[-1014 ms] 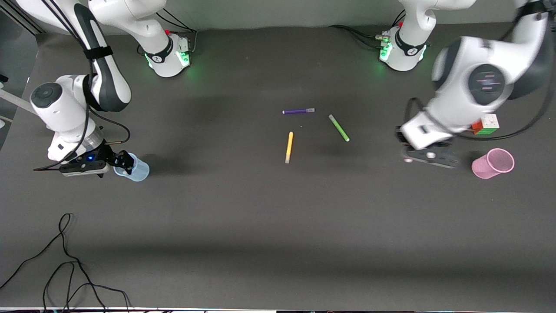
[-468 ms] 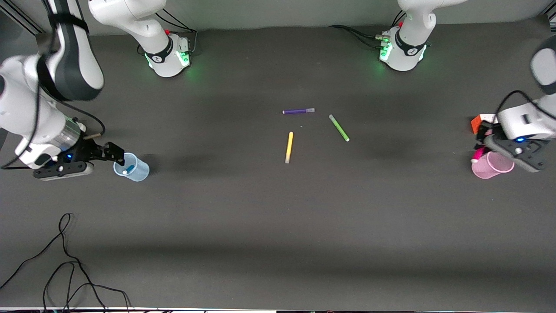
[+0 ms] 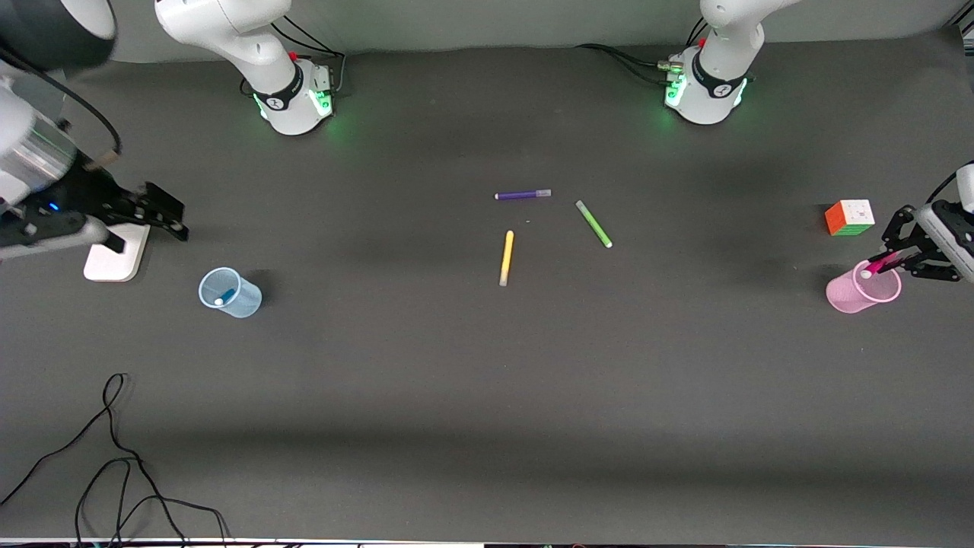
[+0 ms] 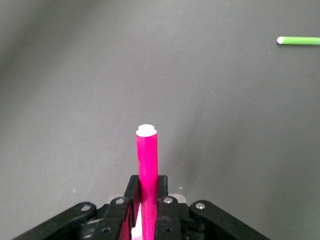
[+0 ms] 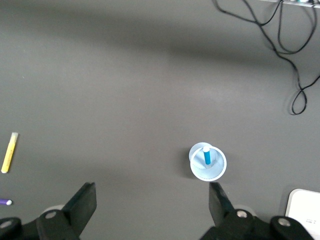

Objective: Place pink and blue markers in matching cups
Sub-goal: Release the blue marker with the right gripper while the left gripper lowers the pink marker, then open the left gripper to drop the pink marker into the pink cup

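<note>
Magenta-pink felt-tip marker (image 3: pixel 880 266) clamped between closed fingers of the left gripper (image 3: pixel 898 260), tip over the pale pink translucent plastic cup (image 3: pixel 863 287) standing near the multicoloured puzzle cube (image 3: pixel 849 218); likely risks: slanted pen catching the rim, tipping the light cup, or dropping outside. Bright blue marker (image 3: pixel 225 295) already inside the pale blue translucent cup (image 3: pixel 230 292). Right gripper (image 3: pixel 144 215) raised above the white pad (image 3: pixel 116 259), jaws spread wide, empty.

Right claw (image 3: pixel 163 211) lifted off blue cup (image 3: pixel 230 293); left claw (image 3: pixel 902 245) apparently nearer pink cup (image 3: pixel 863 287).
</note>
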